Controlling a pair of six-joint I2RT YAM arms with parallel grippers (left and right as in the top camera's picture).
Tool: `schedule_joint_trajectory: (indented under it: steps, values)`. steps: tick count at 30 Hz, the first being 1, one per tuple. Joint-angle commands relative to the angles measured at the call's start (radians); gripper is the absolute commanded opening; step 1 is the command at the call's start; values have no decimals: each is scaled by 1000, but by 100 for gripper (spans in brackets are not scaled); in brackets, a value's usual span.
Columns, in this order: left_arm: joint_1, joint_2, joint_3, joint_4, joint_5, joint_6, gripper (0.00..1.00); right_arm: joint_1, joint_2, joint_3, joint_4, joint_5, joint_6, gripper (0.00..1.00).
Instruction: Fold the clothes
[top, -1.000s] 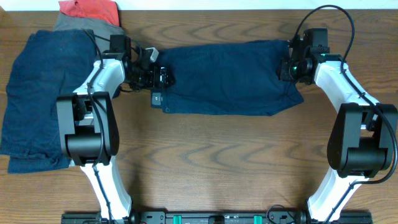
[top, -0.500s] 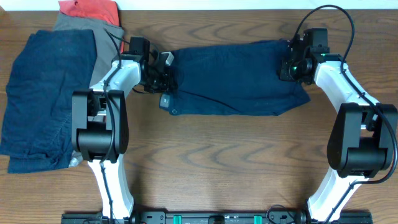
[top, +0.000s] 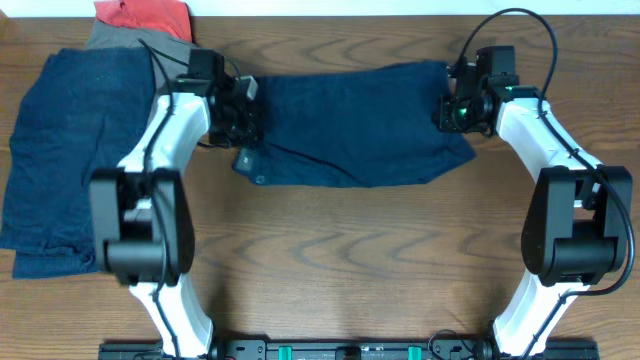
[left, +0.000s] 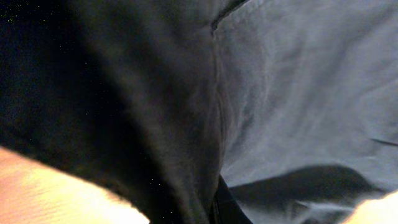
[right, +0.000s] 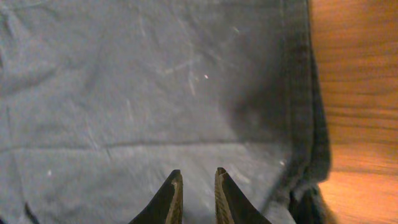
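Right gripper (right: 197, 175) narrow, left gripper (top: 245, 112) shut: either could slip off the navy garment's (top: 350, 130) ends, skewing the fold.

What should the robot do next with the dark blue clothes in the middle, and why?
Probably both grippers should carry the dark blue garment left, toward the pile of clothes. It lies flat between the two grippers, one at each end, and cloth fills the left wrist view.
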Motion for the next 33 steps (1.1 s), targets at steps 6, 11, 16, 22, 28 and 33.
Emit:
schedule_joint_trajectory:
  steps: [6,11,16,22,28,33]
  values:
    - [6,-176,-2,-62,-118,18,6,77,12,-4,9,-1,-1,10]
    - [6,-207,14,-117,-118,26,6,100,16,-4,48,0,10,9]
    - [6,-207,42,-154,-118,32,6,109,69,-4,71,27,43,6]
    - [6,-208,46,-170,-118,31,6,110,137,-4,14,30,56,1]
    - [6,-208,86,-235,-118,28,6,110,136,-4,-81,66,115,1]
    - [6,-208,134,-282,-119,28,6,136,136,-4,-230,78,177,1]
